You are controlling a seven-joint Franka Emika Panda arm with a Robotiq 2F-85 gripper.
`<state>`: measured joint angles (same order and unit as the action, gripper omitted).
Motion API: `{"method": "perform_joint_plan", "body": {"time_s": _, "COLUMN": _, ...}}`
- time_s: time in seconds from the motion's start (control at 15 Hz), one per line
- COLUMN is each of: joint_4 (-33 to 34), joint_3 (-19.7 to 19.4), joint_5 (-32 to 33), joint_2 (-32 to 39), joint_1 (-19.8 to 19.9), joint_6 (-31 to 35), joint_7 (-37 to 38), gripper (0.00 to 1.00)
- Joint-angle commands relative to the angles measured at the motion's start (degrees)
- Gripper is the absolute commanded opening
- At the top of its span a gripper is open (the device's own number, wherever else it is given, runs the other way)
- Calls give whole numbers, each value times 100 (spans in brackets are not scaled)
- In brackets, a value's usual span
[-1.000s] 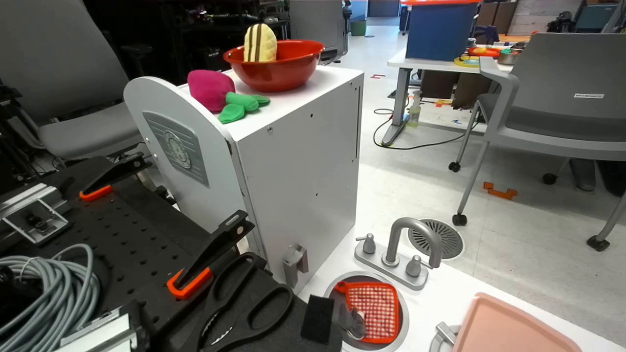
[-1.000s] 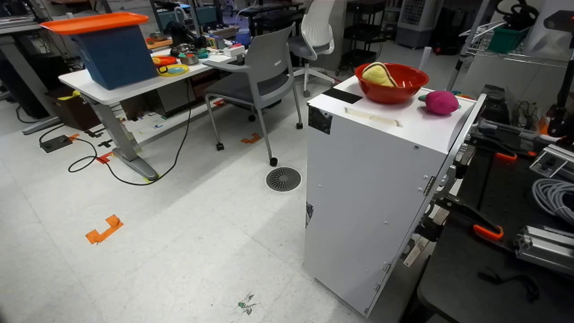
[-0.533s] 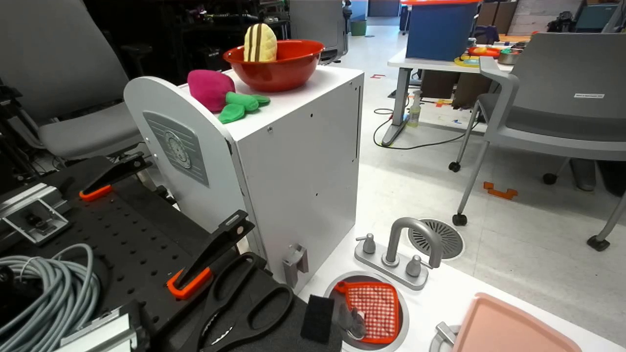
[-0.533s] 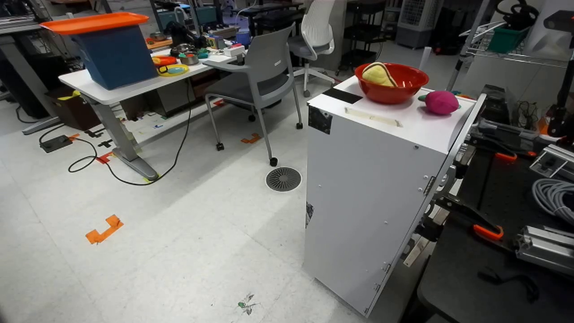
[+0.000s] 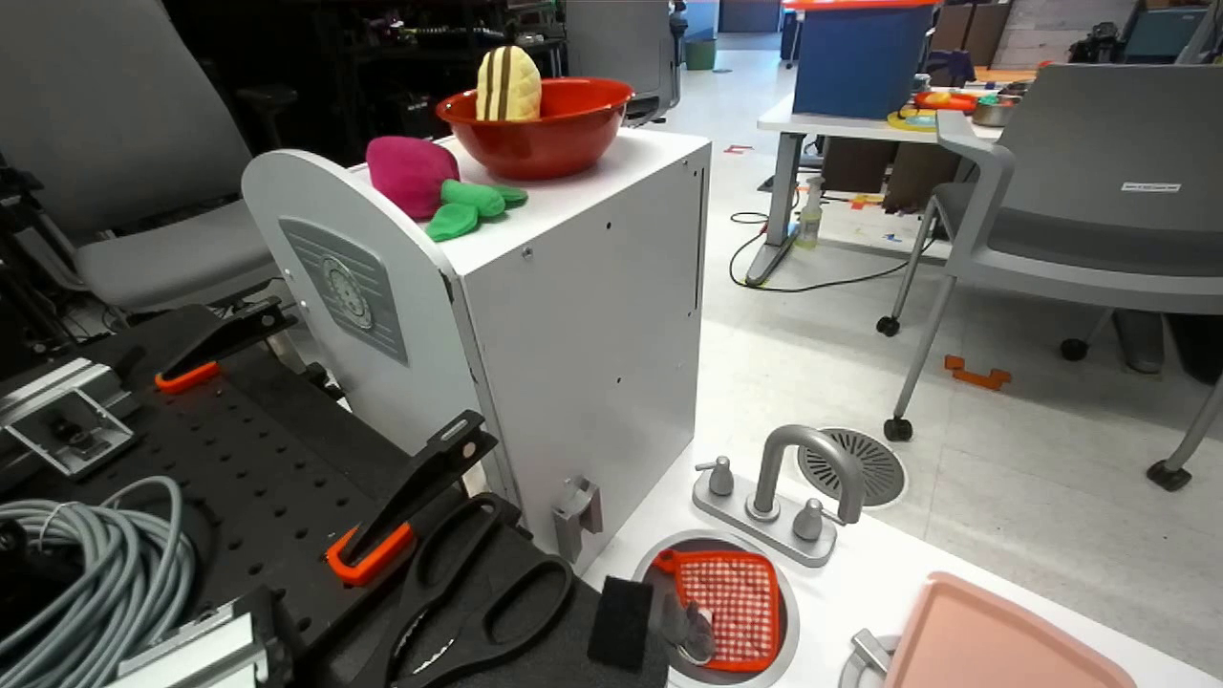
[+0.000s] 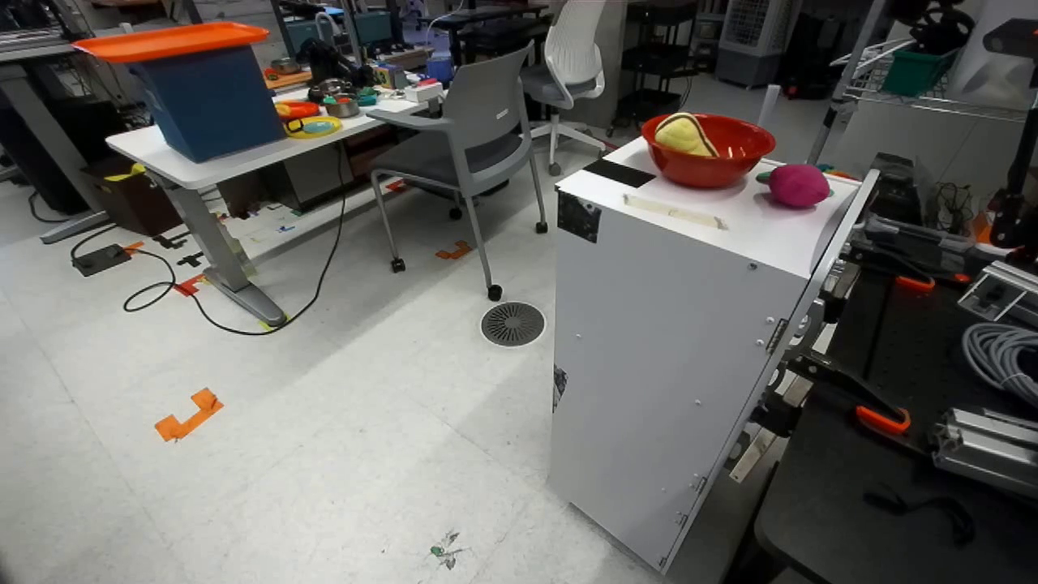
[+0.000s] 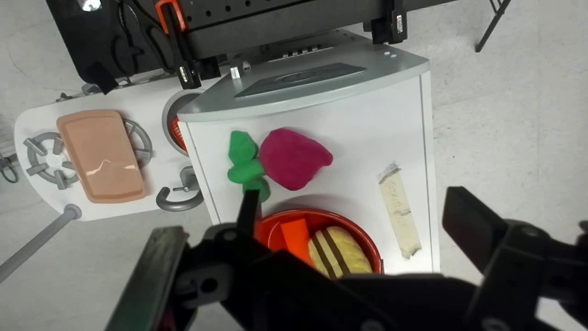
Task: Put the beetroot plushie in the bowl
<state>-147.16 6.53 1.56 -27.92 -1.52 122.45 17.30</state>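
Observation:
The beetroot plushie (image 7: 294,158) lies on the white cabinet top, its green leaves to the left in the wrist view. It also shows in both exterior views (image 5: 413,177) (image 6: 799,185). The red bowl (image 7: 330,215) stands beside it on the same top, also in both exterior views (image 5: 545,143) (image 6: 709,169). A yellow striped plush (image 7: 337,253) and an orange piece (image 7: 297,239) are in the bowl. My gripper (image 7: 353,195) is open and empty above the cabinet. Its left finger covers part of the bowl and a leaf tip. The bowl's near part is hidden by the gripper.
The cabinet's raised curved panel (image 7: 303,99) stands along the edge behind the plushie. A tape strip (image 7: 398,211) is on the cabinet top. A toy sink counter with a pink tray (image 7: 103,156) stands beside the cabinet. A black bench with clamps (image 5: 411,497) adjoins it.

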Motion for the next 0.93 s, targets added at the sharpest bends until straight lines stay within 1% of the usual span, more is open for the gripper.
{"method": "perform_joint_plan", "body": {"time_s": 0.0, "joint_4": -30, "joint_3": -60, "joint_5": 10, "joint_2": 78, "joint_1": 54, "joint_6": 361, "joint_7": -145, "gripper": 100}}
{"method": "perform_joint_plan", "body": {"time_s": 0.2, "joint_4": -86, "joint_3": -43, "joint_5": 75, "joint_2": 180, "joint_1": 54, "joint_6": 840, "joint_7": -221, "gripper": 100}}
{"method": "perform_joint_plan", "body": {"time_s": 0.47, "joint_4": -174, "joint_3": -142, "joint_5": -97, "joint_2": 417, "joint_1": 0, "joint_6": 1317, "joint_7": -466, "gripper": 100}}
{"method": "perform_joint_plan", "body": {"time_s": 0.67, "joint_4": -253, "joint_3": -272, "joint_5": -277, "joint_2": 641, "joint_1": -32, "joint_6": 1588, "joint_7": -671, "gripper": 100}}
{"method": "perform_joint_plan", "body": {"time_s": 0.87, "joint_4": -294, "joint_3": -423, "joint_5": -487, "joint_2": 876, "joint_1": -36, "joint_6": 1710, "joint_7": -900, "gripper": 100}}
